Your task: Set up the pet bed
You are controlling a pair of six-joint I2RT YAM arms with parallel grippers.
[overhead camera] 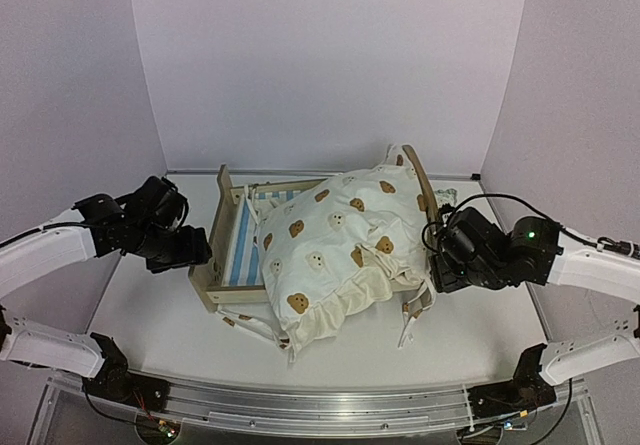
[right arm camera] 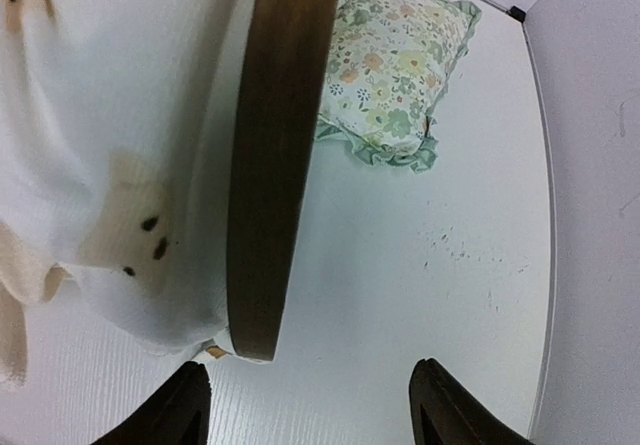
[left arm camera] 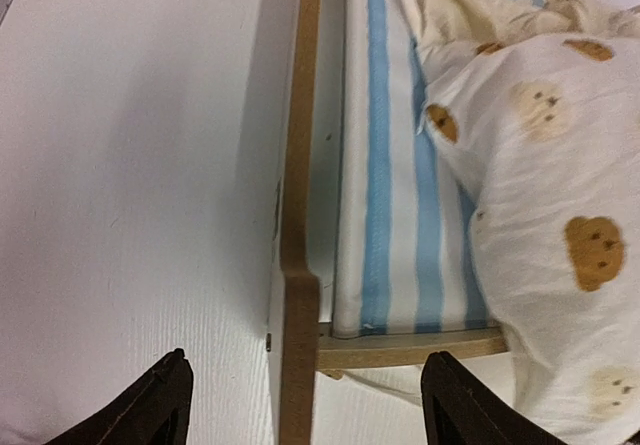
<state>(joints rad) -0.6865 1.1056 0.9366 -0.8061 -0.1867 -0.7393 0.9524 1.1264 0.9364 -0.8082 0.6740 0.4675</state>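
Two grippers, both spread wide, nothing held. Left gripper [left arm camera: 306, 357] sits at the bed's left end, its fingers [left arm camera: 150, 405] on either side of the footboard [left arm camera: 298, 165] edge with gaps showing on both sides. Right gripper [right arm camera: 310, 367] sits at the right end, lined up with the headboard [right arm camera: 262, 165] rim, jaws clear of it. Pet bed [overhead camera: 238, 250] stands mid-table [overhead camera: 150, 315], lying left to right, with the footboard on the left and the headboard on the right. Striped mattress [left arm camera: 390, 195] lies in the frame, only its left part uncovered. Bear-print quilt [overhead camera: 340, 235] is bunched over the rest, spilling over the near side rail onto the table, ties trailing. Green floral pillow [right arm camera: 395, 65] lies flat on the table outside the bed, near the headboard.
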